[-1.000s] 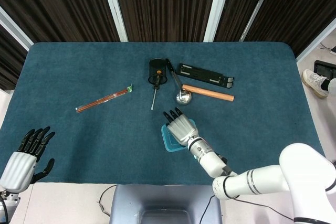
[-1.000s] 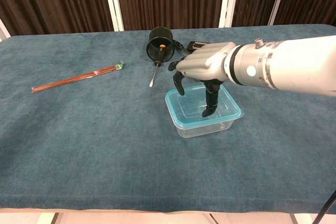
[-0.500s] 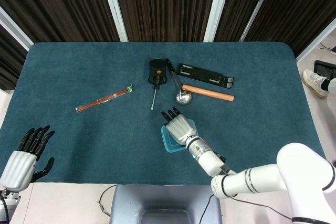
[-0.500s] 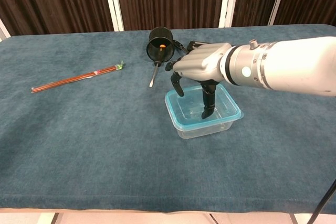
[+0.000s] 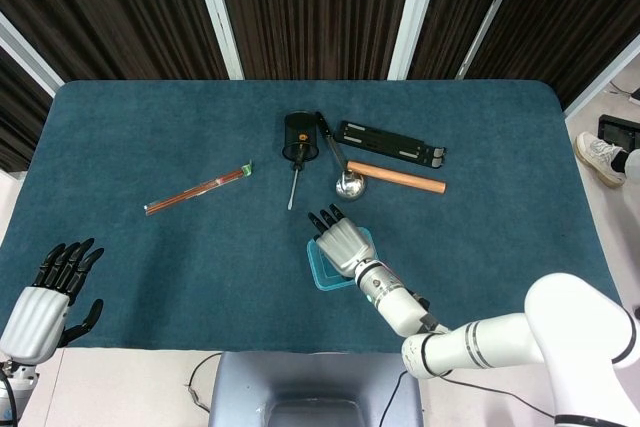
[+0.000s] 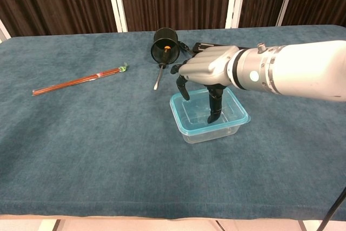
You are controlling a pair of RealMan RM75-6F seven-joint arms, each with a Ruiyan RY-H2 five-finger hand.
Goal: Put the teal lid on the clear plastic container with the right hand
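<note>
Item: container (image 6: 210, 115) with teal lid (image 6: 178, 118) seated on its rim, near table centre, at six o'clock of the black cup (image 6: 165, 43) and ladle (image 5: 347, 183). Right hand (image 6: 208, 68) hangs palm-down over it, fingers spread and curled downward, gripping nothing; fingertips (image 6: 212, 117) reach the lid, apparently to press it home. Left hand (image 5: 45, 299) idles at table's seven o'clock corner, fingers apart, empty, clear of the work.

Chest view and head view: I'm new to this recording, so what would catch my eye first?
The white right hand hangs over the clear plastic container, whose teal lid already sits on it, near the table's front middle. Behind lies a cluster: a black cup, ladle and wooden rod. The left hand idles open off the front-left corner.
</note>
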